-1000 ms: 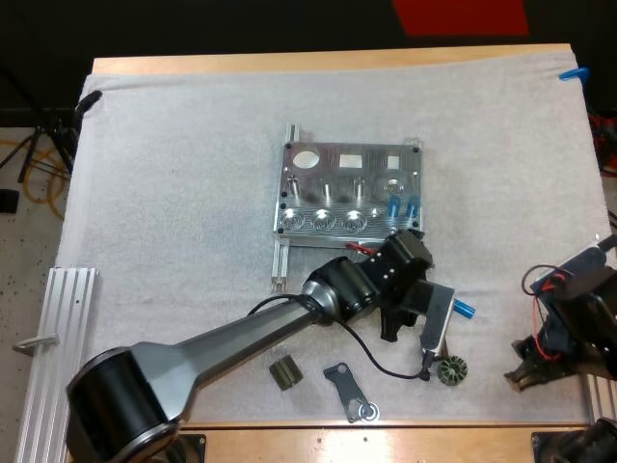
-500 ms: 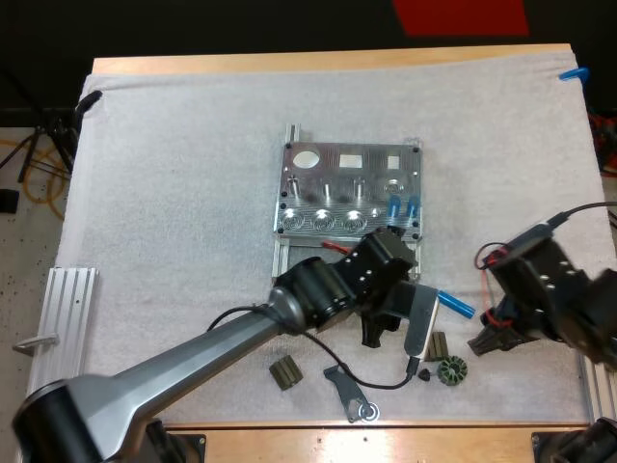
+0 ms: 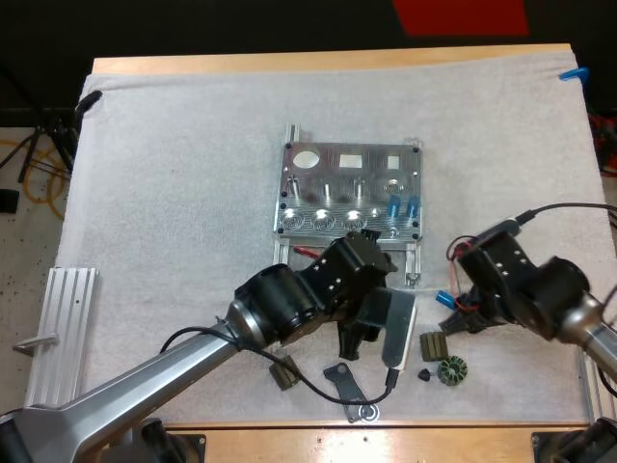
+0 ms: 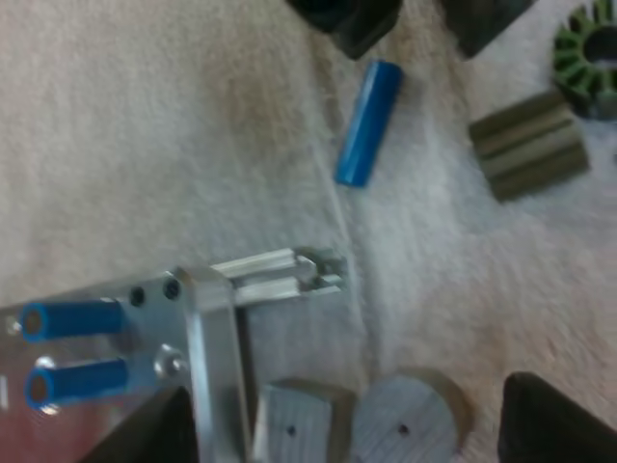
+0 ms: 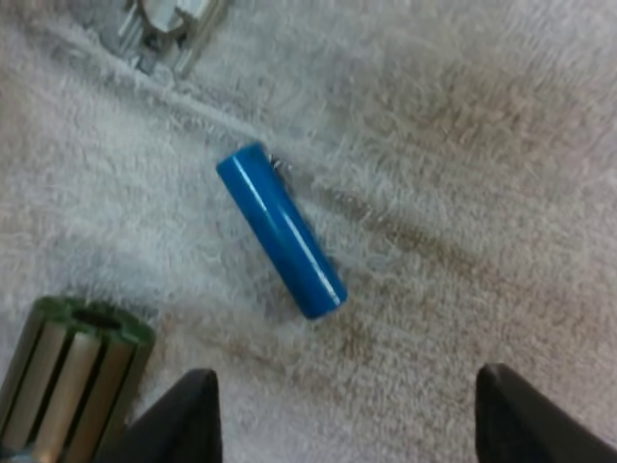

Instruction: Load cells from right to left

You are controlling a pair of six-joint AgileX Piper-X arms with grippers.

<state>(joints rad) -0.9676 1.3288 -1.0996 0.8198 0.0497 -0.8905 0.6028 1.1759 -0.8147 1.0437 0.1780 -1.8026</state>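
There was the right gripper (image 5: 345,424) over the loose cell (image 5: 281,230), jaws wide apart and clear of it. The cell lay flat on the mat (image 3: 174,193), just off the fixture (image 3: 349,190) rail. The left gripper (image 4: 349,426) hung open too, by the fixture's corner, where two cells (image 4: 75,320) sat loaded.

R gripper (image 3: 459,324) just beside loose blue cyl (image 3: 444,298); L gripper (image 3: 353,343) near fixture (image 3: 349,191)
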